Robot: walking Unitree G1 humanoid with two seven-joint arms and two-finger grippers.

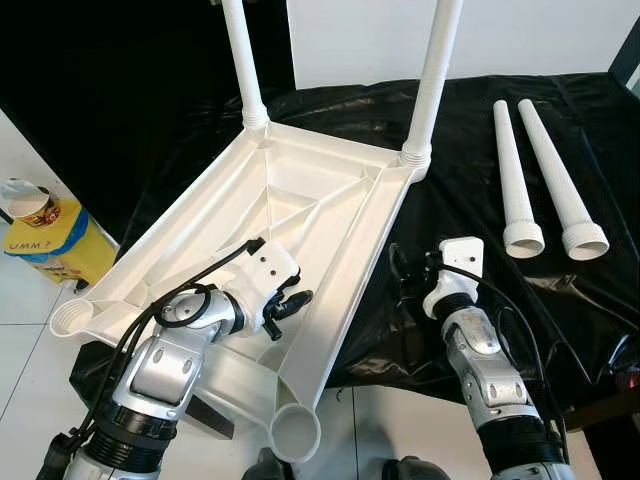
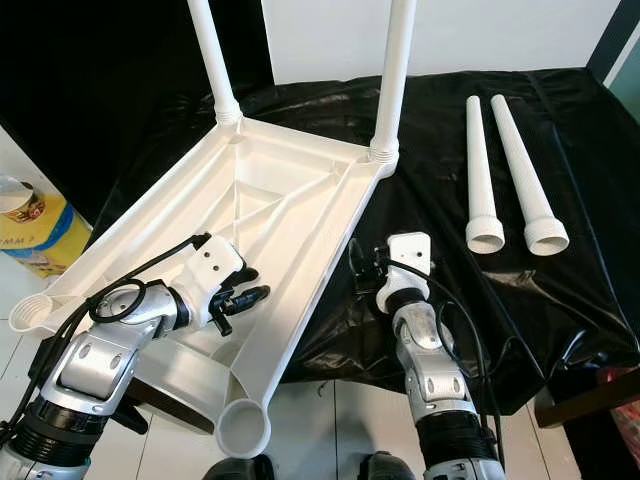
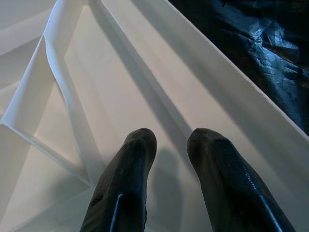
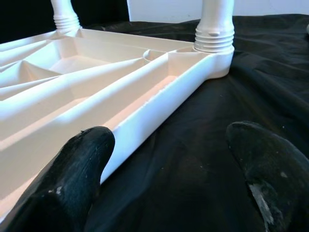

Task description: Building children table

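Note:
The white tabletop lies upside down on a black sheet, ribbed underside up. Two white legs stand screwed into its far corners. The two near corner sockets are empty. Two loose legs lie side by side on the sheet to the right. My left gripper hovers over the underside near the right rail; its fingers are a narrow gap apart and hold nothing. My right gripper is open, low over the sheet beside the tabletop's right edge.
A yellow bag with a cup on it stands on the white floor at the left. The near end of the tabletop overhangs the sheet's front edge. A dark block sits under the tabletop's near corner.

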